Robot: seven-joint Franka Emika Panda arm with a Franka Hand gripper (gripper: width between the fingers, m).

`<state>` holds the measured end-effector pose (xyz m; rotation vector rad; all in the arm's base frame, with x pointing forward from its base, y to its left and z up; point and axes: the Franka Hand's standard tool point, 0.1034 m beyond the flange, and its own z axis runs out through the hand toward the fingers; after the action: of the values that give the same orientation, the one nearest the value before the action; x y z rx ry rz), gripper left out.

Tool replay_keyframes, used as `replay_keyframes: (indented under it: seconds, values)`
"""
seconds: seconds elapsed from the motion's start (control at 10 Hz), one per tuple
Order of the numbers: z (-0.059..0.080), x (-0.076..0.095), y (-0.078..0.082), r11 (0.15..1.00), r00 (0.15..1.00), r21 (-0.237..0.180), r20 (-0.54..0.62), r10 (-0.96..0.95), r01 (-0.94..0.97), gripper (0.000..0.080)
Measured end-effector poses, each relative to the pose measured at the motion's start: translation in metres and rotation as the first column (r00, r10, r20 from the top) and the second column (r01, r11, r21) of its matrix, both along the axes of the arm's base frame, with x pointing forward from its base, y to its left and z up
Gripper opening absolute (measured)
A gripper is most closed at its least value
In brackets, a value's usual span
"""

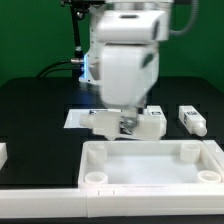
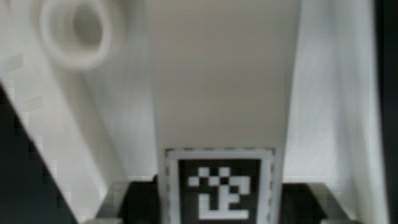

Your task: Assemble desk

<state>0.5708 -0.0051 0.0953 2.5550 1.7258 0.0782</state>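
The desk panel (image 1: 150, 166) is a wide white rimmed tray with corner sockets, lying at the front of the table. In the wrist view its white surface (image 2: 214, 80) fills most of the picture, with a round socket (image 2: 80, 35) at one corner. My gripper (image 1: 126, 124) is just behind the panel's far rim. It is shut on a short white leg (image 1: 140, 122). In the wrist view the leg's tagged end (image 2: 219, 186) sits between the dark fingers (image 2: 146, 195), which touch both its sides. The leg is off the table.
A second white leg (image 1: 192, 120) with a tag lies on the black table at the exterior view's right. The marker board (image 1: 73, 118) lies behind the panel toward the left. A white piece (image 1: 3, 155) shows at the left edge. The arm's white body (image 1: 125, 55) hangs over the middle.
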Motion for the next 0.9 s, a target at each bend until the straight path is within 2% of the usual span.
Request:
replay_keyframes:
  seconds: [0.1, 0.4, 0.5, 0.7, 0.8, 0.9]
  values:
    - [-0.001, -0.008, -0.002, 0.997, 0.997, 0.005, -0.010, -0.075, 0.076, 0.0281]
    - [-0.002, -0.007, -0.001, 0.969, 0.969, 0.018, -0.009, -0.245, 0.245, 0.0281]
    - [-0.002, -0.012, -0.007, 0.950, 0.950, 0.039, -0.005, -0.311, 0.311, 0.0281]
    - [-0.003, -0.060, -0.061, 0.833, 0.836, 0.077, -0.034, -0.547, 0.548, 0.0281]
    - [-0.002, -0.077, -0.079, 0.782, 0.785, 0.075, -0.049, -0.617, 0.619, 0.0281]
    - [-0.006, -0.087, -0.086, 0.700, 0.704, 0.078, -0.055, -0.708, 0.710, 0.0281]
